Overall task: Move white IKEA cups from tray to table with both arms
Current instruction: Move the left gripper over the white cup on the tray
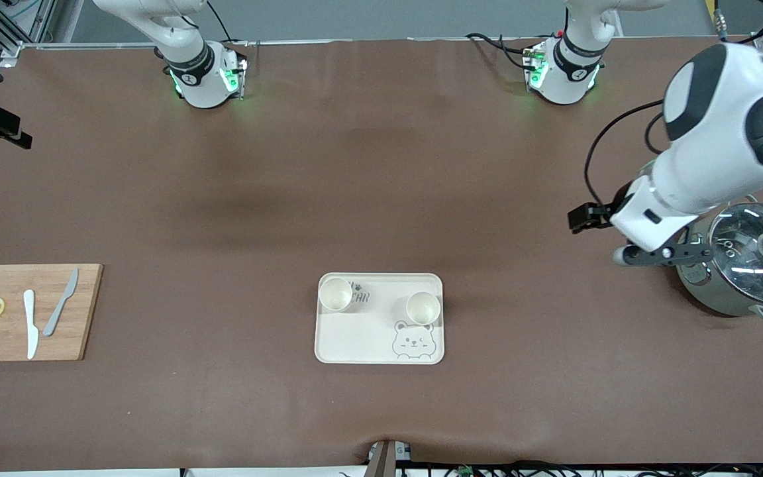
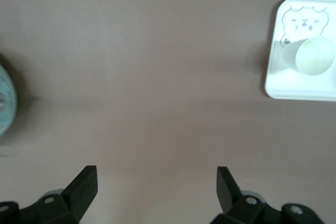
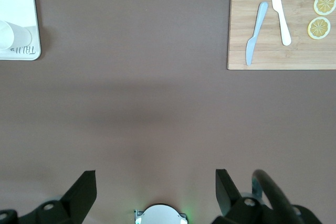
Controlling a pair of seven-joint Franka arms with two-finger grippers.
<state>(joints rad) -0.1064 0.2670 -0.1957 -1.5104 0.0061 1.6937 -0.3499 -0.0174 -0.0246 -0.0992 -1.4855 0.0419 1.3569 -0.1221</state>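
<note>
Two white cups stand upright on the bear-printed tray [image 1: 368, 341], near the table's middle: one cup [image 1: 336, 293] at the corner toward the right arm's end, the other cup [image 1: 422, 307] above the bear print. My left gripper [image 1: 585, 218] hangs open and empty over bare table beside the pot, well away from the tray. The left wrist view shows its gripper [image 2: 156, 179] open, with one cup [image 2: 314, 56] on the tray [image 2: 294, 85]. My right gripper [image 3: 156, 182] is open and empty, high above its own base; its fingers show at the left edge of the front view.
A grey-green pot with a glass lid [image 1: 749, 265] stands at the left arm's end, under that arm. A wooden cutting board [image 1: 83, 318] with two knives and two lemon slices lies at the right arm's end, also in the right wrist view [image 3: 299, 56].
</note>
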